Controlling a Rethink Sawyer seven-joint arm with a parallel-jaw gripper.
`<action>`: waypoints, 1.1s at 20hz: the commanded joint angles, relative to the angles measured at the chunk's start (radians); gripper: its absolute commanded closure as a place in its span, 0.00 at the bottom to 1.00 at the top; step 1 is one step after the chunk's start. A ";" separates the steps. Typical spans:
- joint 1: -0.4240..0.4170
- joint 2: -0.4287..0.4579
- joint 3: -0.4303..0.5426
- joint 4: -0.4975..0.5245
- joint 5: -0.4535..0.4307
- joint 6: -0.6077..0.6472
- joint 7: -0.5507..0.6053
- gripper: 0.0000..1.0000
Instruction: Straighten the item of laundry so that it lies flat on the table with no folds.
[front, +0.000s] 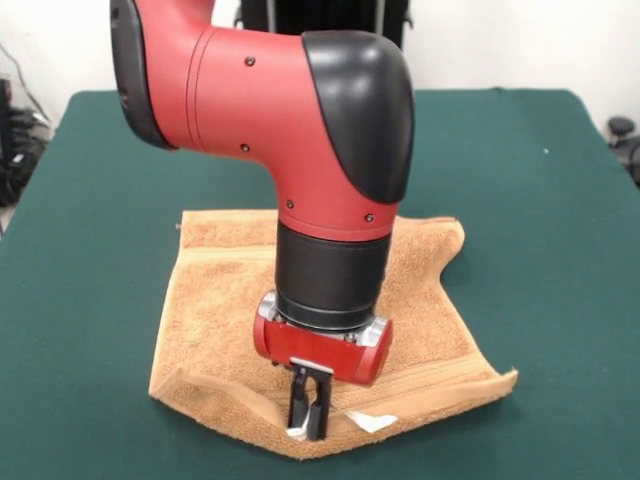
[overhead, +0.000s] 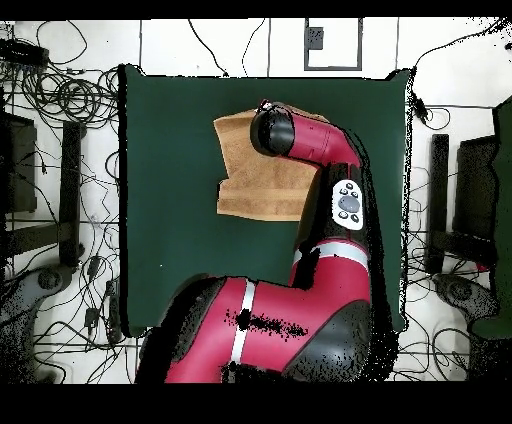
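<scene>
Nearest the front camera: one towel (front: 215, 310), its near hem rolled up along the front edge, with a white label (front: 372, 422) showing at that hem. One claw (front: 308, 405), dark fingers (front: 298, 405) close together and pointing down at a slight tilt, tips at the rolled near hem just left of the label; cannot tell whether cloth is caught between them. One arm (front: 290, 110), red and black, coming down from above and covering the towel's middle.

Towel: orange-tan terry, roughly square, no clear long axis. Sides sit slightly skewed to the worktop (front: 560, 200) edges. Far edge lies flat with a woven band just inside it. Right side has a notch where the cloth pulls inward; near right corner sticks out to the right. Near left corner curls upward.

Overhead: towel (overhead: 250, 185) lies on the half of the green worktop (overhead: 170, 200) away from the robot base, roughly mid-width, partly under the arm (overhead: 310, 150). One worktop, far bigger than the towel.
</scene>
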 joint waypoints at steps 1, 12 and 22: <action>0.025 0.025 0.016 0.017 -0.064 0.091 0.014 1.00; 0.026 0.030 0.012 -0.018 -0.096 0.166 0.001 0.00; 0.034 0.030 -0.006 -0.032 -0.097 0.198 0.005 0.00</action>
